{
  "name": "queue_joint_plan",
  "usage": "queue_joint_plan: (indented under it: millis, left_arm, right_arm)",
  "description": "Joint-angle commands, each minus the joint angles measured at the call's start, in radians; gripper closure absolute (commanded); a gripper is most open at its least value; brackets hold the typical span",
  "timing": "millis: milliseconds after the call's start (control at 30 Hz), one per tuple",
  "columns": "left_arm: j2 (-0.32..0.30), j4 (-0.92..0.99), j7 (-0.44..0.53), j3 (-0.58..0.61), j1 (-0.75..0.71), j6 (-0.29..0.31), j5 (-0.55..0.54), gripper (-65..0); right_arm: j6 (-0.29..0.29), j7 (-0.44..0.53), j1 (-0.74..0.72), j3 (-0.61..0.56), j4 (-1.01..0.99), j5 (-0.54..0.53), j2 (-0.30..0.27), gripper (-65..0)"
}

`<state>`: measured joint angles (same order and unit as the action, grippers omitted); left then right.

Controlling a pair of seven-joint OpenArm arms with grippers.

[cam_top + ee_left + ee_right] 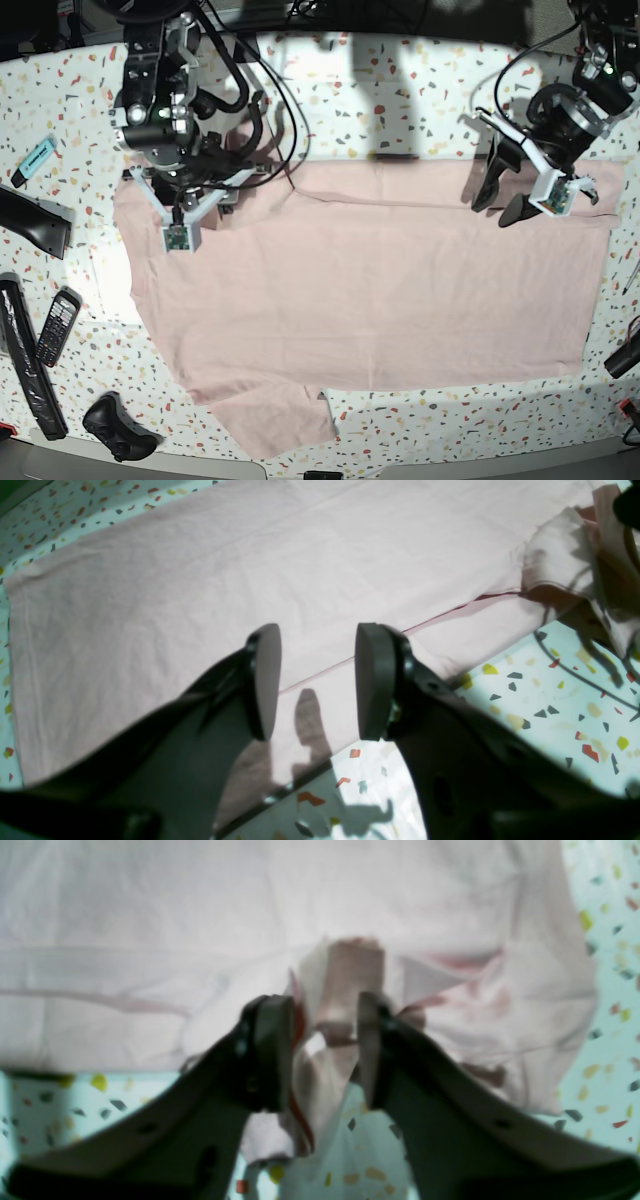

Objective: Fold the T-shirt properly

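**RISK CHECK + ITEM COUNT — SLEEVE PICKUP**

**Status.** The T-shirt [370, 280] lies spread flat across the tabletop [400, 110], plain side up, far sleeve bunched under my right arm, near sleeve sticking out at the front edge. Right tool [325, 1050] is raised over that bunched sleeve, pads apart w/ a fold of pink cloth standing between them; from the wrist view I can't tell if the pads actually pinch it yet. Left tool [317, 680] hangs above the far hem, jaws partly open, nothing in them.

**Failure modes (my est.).**
1. Right tool catches only the top ply: lift drags one layer, sleeve unrolls, fold goes crooked.
2. Too much cloth bunched in the jaws: body panel gets pulled along, flat lay is lost.
3. Left tool is off the cloth: no anchor, so a right-side pull may slide the whole shirt.

**Count.**
- T-shirt: 1
- Tools: 2
- Phone handset [57, 325]: 1
- Blue marker [36, 159]: 1
- Black controller-like item [118, 428]: 1
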<state>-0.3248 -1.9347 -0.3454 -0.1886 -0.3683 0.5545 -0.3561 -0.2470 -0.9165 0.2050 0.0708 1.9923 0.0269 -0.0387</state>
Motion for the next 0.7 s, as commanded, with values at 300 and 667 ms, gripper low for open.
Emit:
queue_joint_plan:
  millis: [300, 667]
  left_arm:
    - [-0.011, -0.019, 0.014, -0.005, 0.002, 0.0, -0.012, -23.0]
    - [-0.011, -0.019, -0.032, -0.005, -0.012, 0.0, -0.011, -23.0]
  right_arm:
    - [0.003, 0.221, -0.069, 0.001, -0.054, -0.008, -0.003, 0.0]
    - [0.042, 0.298, -0.279, 0.001, -0.271, -0.003, -0.003, 0.0]
